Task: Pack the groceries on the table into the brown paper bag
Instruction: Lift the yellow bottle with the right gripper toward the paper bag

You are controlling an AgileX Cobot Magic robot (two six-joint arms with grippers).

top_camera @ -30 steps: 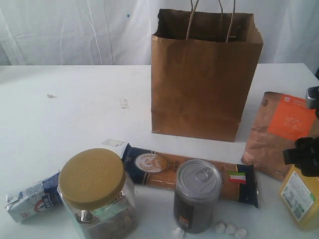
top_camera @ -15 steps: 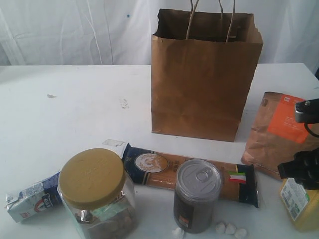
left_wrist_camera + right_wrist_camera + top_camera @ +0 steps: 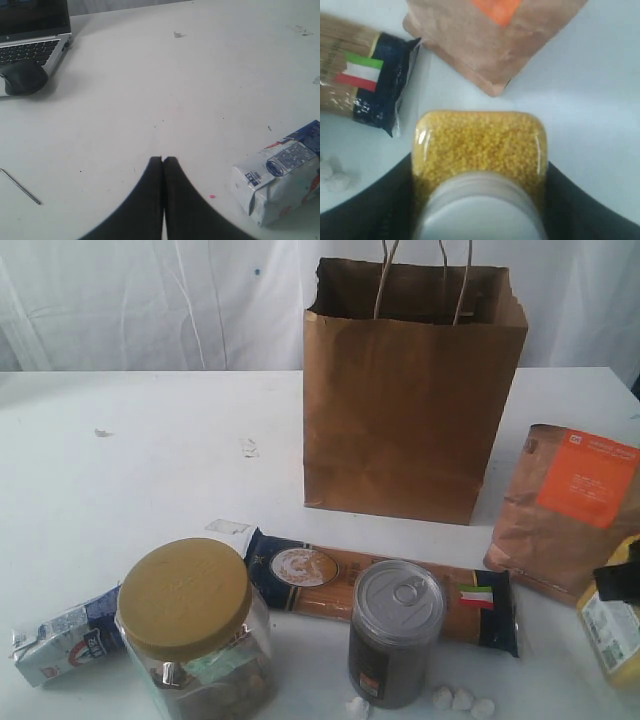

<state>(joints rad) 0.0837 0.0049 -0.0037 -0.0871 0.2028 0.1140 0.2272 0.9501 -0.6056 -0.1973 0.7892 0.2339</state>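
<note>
The tall brown paper bag (image 3: 410, 400) stands open at the back of the white table (image 3: 150, 460). Along the front lie the blue-white carton (image 3: 65, 640), gold-lidded jar (image 3: 190, 625), dark-blue spaghetti packet (image 3: 330, 575) and grey tin can (image 3: 397, 630). The brown pouch (image 3: 565, 505) with its orange label lies at the right. My right gripper (image 3: 480, 165) is shut on the yellow packet (image 3: 480, 145), one black finger pressed against each side; it shows at the right edge (image 3: 620, 585) over the packet (image 3: 612, 635). My left gripper (image 3: 163, 159) is shut and empty, with the carton (image 3: 285, 175) beside it.
Small white lumps (image 3: 462, 700) lie by the can. A paper scrap (image 3: 249, 448) rests mid-table. The left wrist view shows a laptop (image 3: 30, 30), a dark mouse (image 3: 22, 77) and a thin rod (image 3: 20, 186). The pouch (image 3: 490, 40) and spaghetti end (image 3: 365, 80) lie close to the yellow packet.
My right gripper came down over the yellow packet and closed on its sides. The packet has shifted slightly right. The other groceries and the bag stayed put.
</note>
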